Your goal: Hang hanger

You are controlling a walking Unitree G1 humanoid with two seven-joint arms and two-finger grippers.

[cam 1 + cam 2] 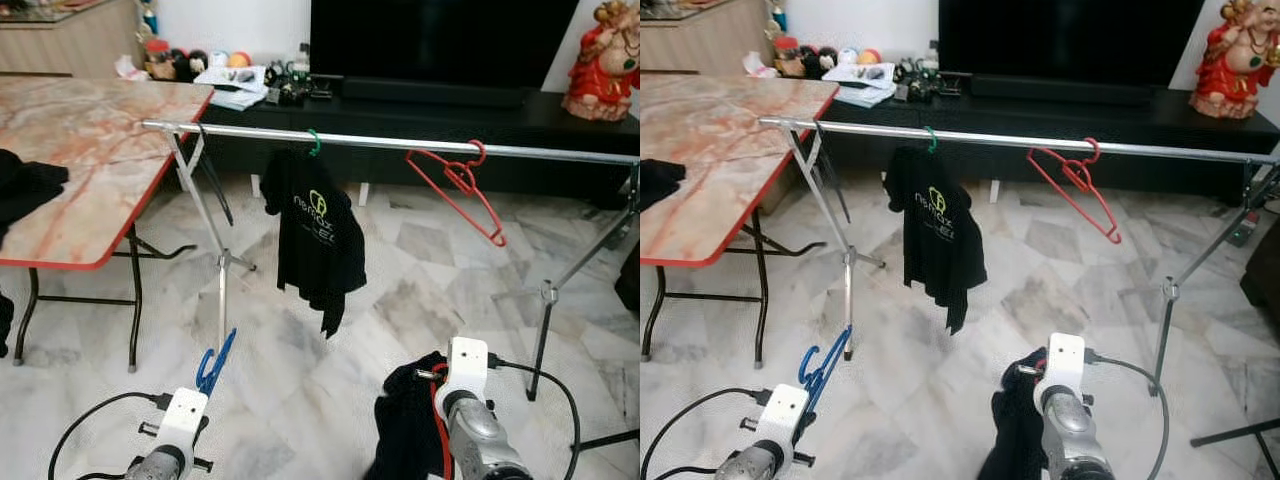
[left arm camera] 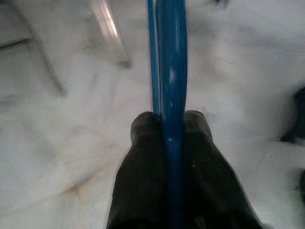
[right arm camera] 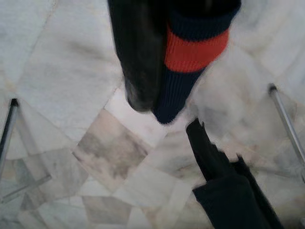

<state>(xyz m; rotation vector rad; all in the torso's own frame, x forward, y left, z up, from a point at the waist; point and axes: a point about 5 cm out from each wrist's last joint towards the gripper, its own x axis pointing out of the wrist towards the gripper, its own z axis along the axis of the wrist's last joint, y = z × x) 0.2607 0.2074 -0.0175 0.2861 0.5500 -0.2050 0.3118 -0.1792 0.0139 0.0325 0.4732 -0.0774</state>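
Blue hanger (image 1: 214, 366) is being held low at bottom left, pinched between the two black fingers (image 2: 143, 176) of the left gripper (image 2: 167, 126), which are pressed together on its thin plastic body; it is being pointed up and fwd toward the rail, well short of it. Right gripper (image 3: 157, 102) is being kept low at bottom right w/ a dark garment (image 1: 410, 420) bunched at it; a navy cuff w/ an orange-red stripe (image 3: 196, 47) is being seen beside one black finger (image 3: 138, 62), but whether the fingers are clamped on the cloth cannot be told. Ahead, a silver rail (image 1: 400, 143) is being carried across the scene on metal legs. On it, a black t-shirt (image 1: 315, 235) is being hung from a green hook (image 1: 314, 143) nr the middle, and a red hanger (image 1: 458, 185) is being hung tilted further to the right, apart from the shirt. Marble-look table w/ red edge (image 1: 90, 130) is being seen at left, w/ a dark cloth (image 1: 25, 185) lying on it. TV (image 1: 440, 45) is being seen behind on a low black unit, over a pale marble floor (image 1: 330, 380).
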